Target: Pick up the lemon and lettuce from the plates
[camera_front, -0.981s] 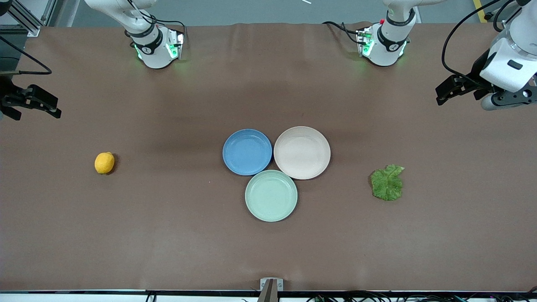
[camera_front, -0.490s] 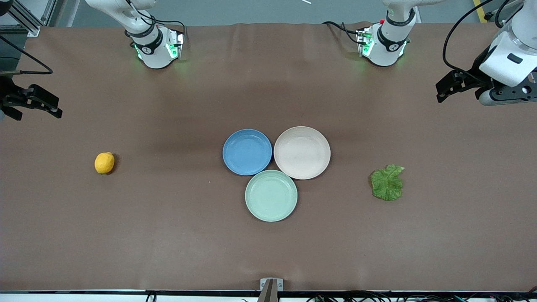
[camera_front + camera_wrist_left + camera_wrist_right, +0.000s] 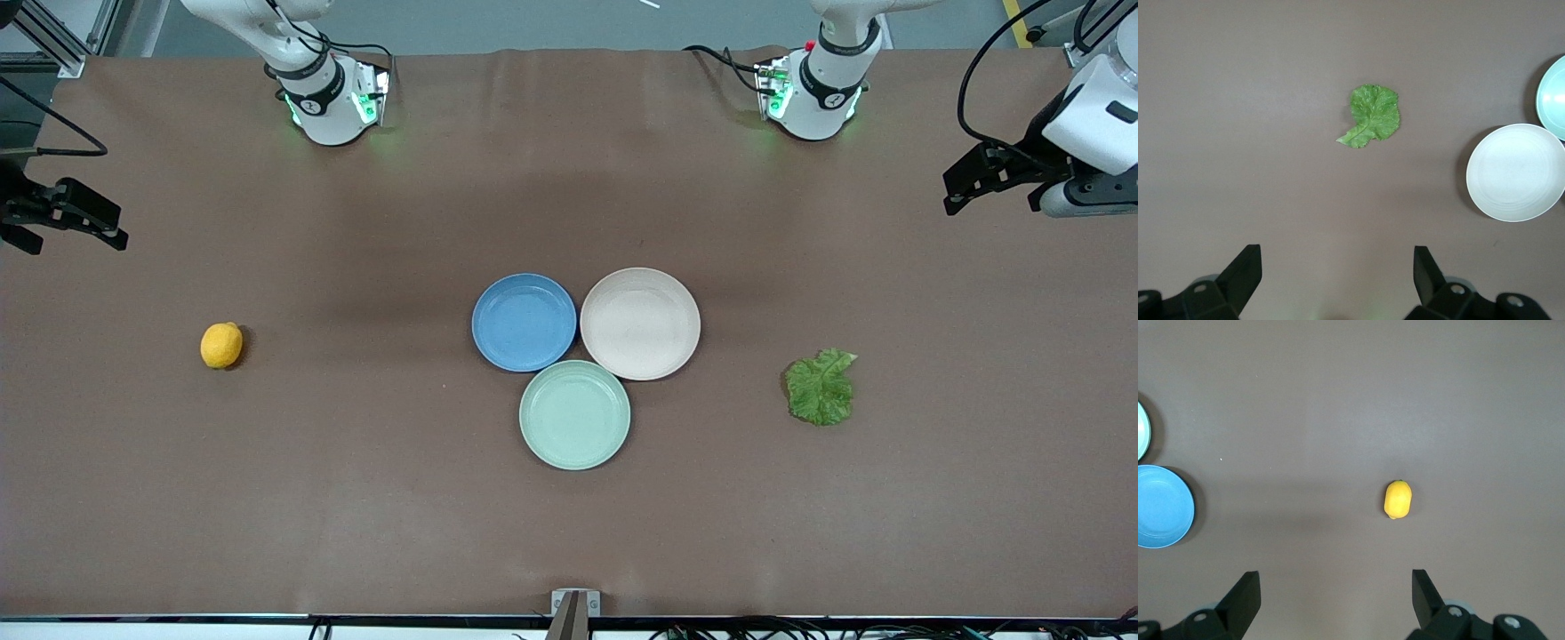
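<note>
1. The lemon (image 3: 221, 345) lay on the bare brown table (image 3: 356, 498) toward the right arm's end, well apart from all 3 plates and not on any of them; the right wrist view showed it (image 3: 1397, 499) alone on the cloth.
2. The lettuce (image 3: 821, 388) lay flat on the table toward the left arm's end, also off the plates and well apart from them; the left wrist view showed it (image 3: 1371, 123) with its pale rib visible.
3. The blue plate (image 3: 524, 321) and the beige-pink plate (image 3: 640, 323) sat side by side at the middle of the table, their rims touching or nearly so, both empty.
4. The mint-green plate (image 3: 574, 414) sat nearer to the front camera than those 2, tucked against both, and was empty too.
5. The left gripper (image 3: 973, 180) hung in the air over the table's edge at the left arm's end, holding nothing; in the left wrist view its fingers (image 3: 1245, 273) stood wide apart.
6. The right gripper (image 3: 67, 218) hung over the table's edge at the right arm's end, holding nothing; in the right wrist view its fingers (image 3: 1245, 597) also stood wide apart.
</note>
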{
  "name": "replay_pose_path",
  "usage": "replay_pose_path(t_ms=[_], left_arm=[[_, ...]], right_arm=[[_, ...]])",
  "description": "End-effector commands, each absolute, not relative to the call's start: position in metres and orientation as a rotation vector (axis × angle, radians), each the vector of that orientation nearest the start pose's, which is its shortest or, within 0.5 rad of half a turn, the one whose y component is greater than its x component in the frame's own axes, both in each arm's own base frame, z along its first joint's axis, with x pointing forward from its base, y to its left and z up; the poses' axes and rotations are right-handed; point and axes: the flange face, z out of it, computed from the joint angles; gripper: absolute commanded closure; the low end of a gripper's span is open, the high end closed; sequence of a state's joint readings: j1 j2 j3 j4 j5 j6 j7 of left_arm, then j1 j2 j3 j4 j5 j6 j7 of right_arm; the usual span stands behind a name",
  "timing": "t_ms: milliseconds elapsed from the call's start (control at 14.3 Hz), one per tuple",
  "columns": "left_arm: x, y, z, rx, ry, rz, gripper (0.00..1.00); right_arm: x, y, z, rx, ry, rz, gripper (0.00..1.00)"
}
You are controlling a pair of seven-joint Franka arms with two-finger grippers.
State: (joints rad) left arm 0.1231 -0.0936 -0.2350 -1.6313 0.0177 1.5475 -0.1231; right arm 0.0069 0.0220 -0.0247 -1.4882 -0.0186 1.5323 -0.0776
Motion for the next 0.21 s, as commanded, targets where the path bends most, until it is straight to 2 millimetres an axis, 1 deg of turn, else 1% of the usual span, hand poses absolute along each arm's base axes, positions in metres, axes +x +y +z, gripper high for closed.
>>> replay_pose_path(t_ms=[0, 140], left_arm=[[0.5231, -0.0619, 0.6460, -3.124, 0.001, -0.012, 0.00], [0.5222, -0.0627, 0.6465, -3.123, -0.006, -0.009, 0.00]], right_arm=[[0.5549, -0.0111, 0.6523, -3.164, -0.073, -0.030, 0.00], [0.5550, -0.0119, 0.6525, -3.164, -0.071, -0.033, 0.00]])
